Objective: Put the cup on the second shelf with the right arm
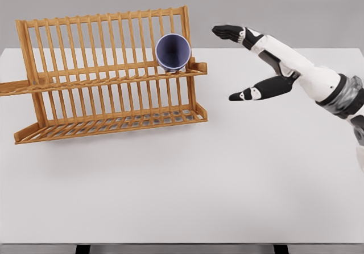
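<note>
cup [173,52] on upper shelf, right end of rack [108,74] | rack on table [182,185], left | right hand [256,63] right of rack

White table [187,180] filled most of view, matte, plain. Far edge ran straight across at 12 o'clock; near edge showed at 6 o'clock. Grey wall [85,0] stood behind table at 12 o'clock, flat, unmarked, slightly lighter toward 11 o'clock. Under near edge, narrow grey strip of floor [182,249] with two dark leg tops [83,249], at 7 and 5 o'clock. Light was soft, even, from above; only faint shadows fell on tabletop. No sharp highlights anywhere.
</note>
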Controlling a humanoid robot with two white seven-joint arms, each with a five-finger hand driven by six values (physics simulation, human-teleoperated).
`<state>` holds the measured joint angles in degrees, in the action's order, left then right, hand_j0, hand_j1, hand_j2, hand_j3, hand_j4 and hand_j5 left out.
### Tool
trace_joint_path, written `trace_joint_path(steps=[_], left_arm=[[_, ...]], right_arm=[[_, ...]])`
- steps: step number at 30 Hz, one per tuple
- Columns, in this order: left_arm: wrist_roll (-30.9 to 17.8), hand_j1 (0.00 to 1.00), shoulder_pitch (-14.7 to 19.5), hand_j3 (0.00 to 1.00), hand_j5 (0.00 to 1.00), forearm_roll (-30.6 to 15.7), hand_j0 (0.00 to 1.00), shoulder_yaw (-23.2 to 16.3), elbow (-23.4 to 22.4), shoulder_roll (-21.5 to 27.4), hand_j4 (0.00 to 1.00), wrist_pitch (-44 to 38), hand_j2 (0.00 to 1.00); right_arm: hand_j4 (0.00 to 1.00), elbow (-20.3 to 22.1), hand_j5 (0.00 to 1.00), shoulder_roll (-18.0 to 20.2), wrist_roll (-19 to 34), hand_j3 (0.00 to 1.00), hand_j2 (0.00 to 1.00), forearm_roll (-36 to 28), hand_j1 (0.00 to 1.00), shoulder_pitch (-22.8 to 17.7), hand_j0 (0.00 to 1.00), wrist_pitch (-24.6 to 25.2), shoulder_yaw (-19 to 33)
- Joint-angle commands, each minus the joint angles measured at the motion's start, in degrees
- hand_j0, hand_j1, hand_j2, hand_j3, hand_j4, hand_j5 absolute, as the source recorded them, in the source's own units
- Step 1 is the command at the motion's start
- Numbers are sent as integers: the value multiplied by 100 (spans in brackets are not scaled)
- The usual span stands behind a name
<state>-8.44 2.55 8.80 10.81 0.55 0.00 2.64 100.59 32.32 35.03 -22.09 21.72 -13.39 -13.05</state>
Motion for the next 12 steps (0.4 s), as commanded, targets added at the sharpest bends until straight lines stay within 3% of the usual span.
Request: trace_joint_path(steps=[1, 5, 12], left_arm=[[-8, 100, 0, 100, 100, -1, 100, 0, -2, 0, 100, 0, 100], [0, 100, 0, 100, 100, -1, 100, 0, -2, 0, 100, 0, 100], [0, 100, 0, 100, 100, -1, 100, 0, -2, 0, 100, 0, 100]], right_arm=[[99, 40, 99, 231, -3, 99, 99, -383, 99, -53, 99, 21, 373], [99, 40, 99, 398, -3, 99, 99, -401, 99, -493, 99, 12, 593], [100, 31, 100, 398, -3, 100, 100, -392, 100, -563, 100, -5, 610]])
